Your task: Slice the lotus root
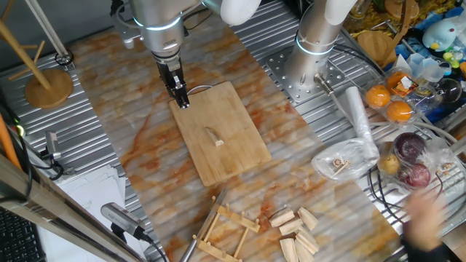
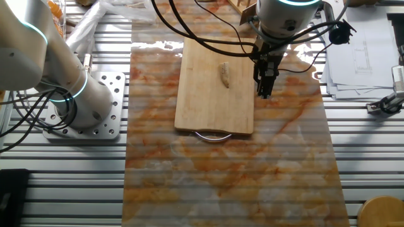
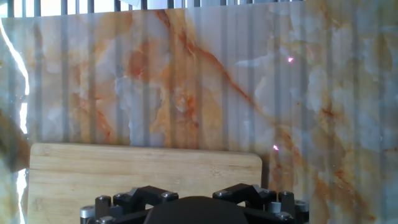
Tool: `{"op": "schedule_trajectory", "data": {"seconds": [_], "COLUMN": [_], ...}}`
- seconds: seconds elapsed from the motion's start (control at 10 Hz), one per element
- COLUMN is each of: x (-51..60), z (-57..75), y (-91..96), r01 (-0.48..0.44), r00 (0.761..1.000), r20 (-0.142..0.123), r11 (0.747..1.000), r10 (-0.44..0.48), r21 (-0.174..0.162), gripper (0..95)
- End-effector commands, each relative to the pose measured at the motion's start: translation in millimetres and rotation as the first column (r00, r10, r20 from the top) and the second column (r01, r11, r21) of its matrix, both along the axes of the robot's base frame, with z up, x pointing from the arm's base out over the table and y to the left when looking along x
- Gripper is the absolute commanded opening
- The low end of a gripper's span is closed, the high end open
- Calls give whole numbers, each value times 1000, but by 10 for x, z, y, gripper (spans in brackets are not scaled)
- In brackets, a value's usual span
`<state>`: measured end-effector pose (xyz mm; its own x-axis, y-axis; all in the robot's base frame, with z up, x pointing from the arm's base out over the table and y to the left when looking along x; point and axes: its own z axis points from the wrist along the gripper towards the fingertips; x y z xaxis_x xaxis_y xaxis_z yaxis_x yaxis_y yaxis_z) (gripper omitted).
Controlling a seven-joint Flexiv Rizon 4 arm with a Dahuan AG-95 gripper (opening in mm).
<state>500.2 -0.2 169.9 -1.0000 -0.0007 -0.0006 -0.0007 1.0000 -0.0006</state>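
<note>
While the lotus root lies whole mid-way on the bamboo cutting board, I judge slicing not started: no slices visible, the knife lying beside the wooden rack. My gripper hovers at the board's corner near its metal handle loop, well apart from the root. Fingers look wide open, holding nothing, but I cannot tell for sure. Hand view shows only board edge and marbled bench; fingertips cut off there.

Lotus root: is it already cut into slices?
No, the lotus root lies on the wooden board as one whole stubby piece.
</note>
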Motion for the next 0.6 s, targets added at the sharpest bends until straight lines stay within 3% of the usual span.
{"op": "schedule_trajectory", "data": {"seconds": [0.1, 0.6], "x": [-1, 1], "z": [-1, -6], "y": [1, 0], "r01": [-48, -50], "r00": [998, 998], "r20": [-28, -31], "r11": [999, 999], "r10": [48, 51], "r21": [5, 5], "gripper": [0, 0]}}
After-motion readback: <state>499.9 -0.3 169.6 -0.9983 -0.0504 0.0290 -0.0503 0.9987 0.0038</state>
